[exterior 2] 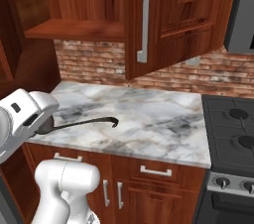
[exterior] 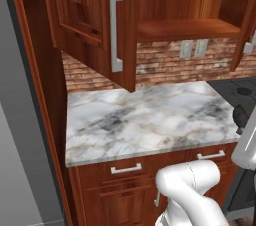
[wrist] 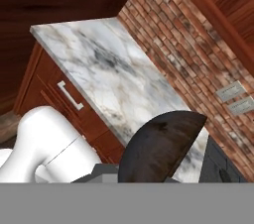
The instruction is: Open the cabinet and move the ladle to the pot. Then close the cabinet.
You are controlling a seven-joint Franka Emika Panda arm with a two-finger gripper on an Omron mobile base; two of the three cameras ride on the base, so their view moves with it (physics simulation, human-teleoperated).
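Note:
The cabinet (exterior: 186, 29) stands open, its left door (exterior: 90, 15) swung out over the counter and its inner shelf bare. In the right base view its right door (exterior 2: 168, 20) also hangs open. The ladle (exterior 2: 84, 122) is a slim dark utensil held level just above the counter, its hooked handle end pointing right. My gripper (exterior 2: 42, 126) is shut on the ladle at its bowl end. The hand view has the dark ladle bowl (wrist: 158, 148) close in front, hiding my fingertips. The pot is out of view.
A marble counter (exterior: 145, 120) runs below the cabinet, backed by a brick wall (exterior 2: 218, 77) with outlets (exterior: 193, 48). A black stove (exterior 2: 233, 129) adjoins the counter on the right. Base drawers with silver pulls (exterior: 126, 168) sit under the counter.

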